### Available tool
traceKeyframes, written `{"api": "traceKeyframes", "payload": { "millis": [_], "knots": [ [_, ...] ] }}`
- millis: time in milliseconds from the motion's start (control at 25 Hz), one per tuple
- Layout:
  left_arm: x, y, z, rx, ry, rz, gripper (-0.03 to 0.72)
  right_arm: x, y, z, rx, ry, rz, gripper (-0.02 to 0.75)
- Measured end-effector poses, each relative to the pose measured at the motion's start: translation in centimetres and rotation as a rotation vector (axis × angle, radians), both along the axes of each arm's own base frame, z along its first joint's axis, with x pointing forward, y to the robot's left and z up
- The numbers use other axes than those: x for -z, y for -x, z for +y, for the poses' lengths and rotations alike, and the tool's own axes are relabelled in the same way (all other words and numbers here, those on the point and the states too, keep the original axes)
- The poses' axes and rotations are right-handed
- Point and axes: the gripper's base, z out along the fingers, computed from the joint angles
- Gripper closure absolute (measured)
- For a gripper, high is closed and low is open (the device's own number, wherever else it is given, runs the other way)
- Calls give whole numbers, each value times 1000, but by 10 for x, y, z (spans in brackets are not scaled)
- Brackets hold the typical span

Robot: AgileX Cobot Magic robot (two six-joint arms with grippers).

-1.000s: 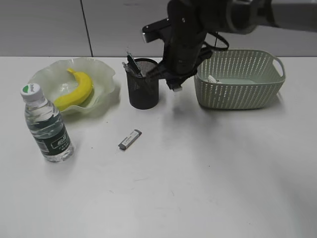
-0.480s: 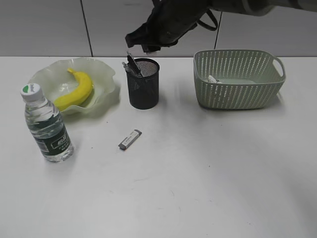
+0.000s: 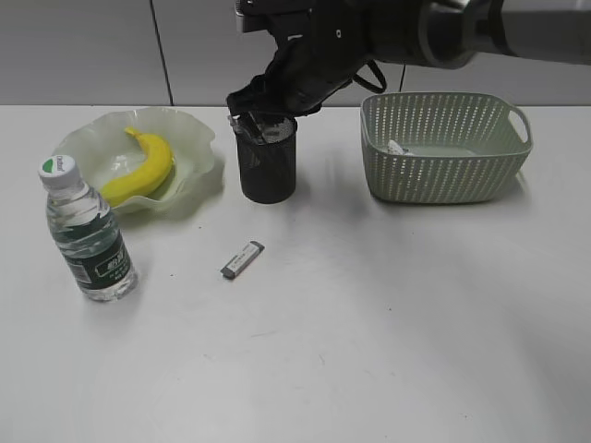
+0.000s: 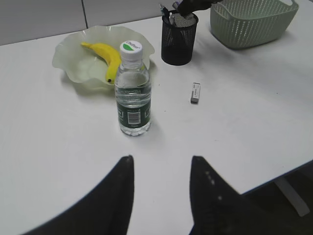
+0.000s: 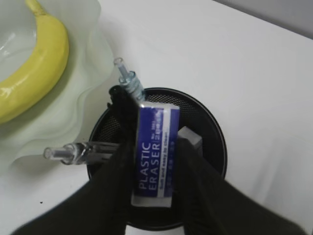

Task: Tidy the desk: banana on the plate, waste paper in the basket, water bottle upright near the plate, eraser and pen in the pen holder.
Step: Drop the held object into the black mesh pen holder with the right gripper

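Observation:
My right gripper (image 3: 261, 109) hangs over the mouth of the black mesh pen holder (image 3: 269, 171), opening to let go of a blue-sleeved eraser (image 5: 155, 156) that stands on end between its fingers. Clear-tipped pens (image 5: 128, 81) lean in the holder (image 5: 215, 132). The banana (image 3: 148, 171) lies on the pale-green plate (image 3: 194, 138). Beside the plate, at the left, the water bottle (image 3: 88, 235) stands upright. A wad of waste paper (image 3: 396, 146) lies inside the basket (image 3: 443, 175). My left gripper (image 4: 161, 159) is open and empty, high over the desk (image 4: 73, 147) in front of the bottle (image 4: 132, 93).
A small grey and white block (image 3: 242, 259) lies on the desk in front of the pen holder. A pale block (image 5: 190, 136) rests inside the holder. The desk's near edge (image 4: 274, 174) shows at the lower right of the left wrist view.
The right arm rose from between the pen holder and the basket, swung left, and now sits lower over the holder's mouth. Nothing on the desk has moved.

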Motion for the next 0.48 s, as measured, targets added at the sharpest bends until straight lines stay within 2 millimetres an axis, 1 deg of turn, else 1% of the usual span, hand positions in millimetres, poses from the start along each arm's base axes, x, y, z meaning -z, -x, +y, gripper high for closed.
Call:
{"api": "traceKeyframes", "payload": {
  "millis": [120, 200, 320, 400, 480],
  "knots": [
    [0, 0, 0, 0, -1, 0, 399, -3, 1, -1, -2, 4, -1, 328],
    [0, 0, 0, -1, -1, 0, 399, -11, 4, -4, -5, 29, 15, 278],
    [0, 0, 0, -1, -1, 0, 399, -31, 15, -13, -10, 102, 59, 258],
    [0, 0, 0, -1, -1, 0, 399, -50, 26, -24, -7, 164, 115, 257],
    [0, 0, 0, -1, -1, 0, 399, -73, 40, -35, 0, 211, 164, 257]
  ]
}}
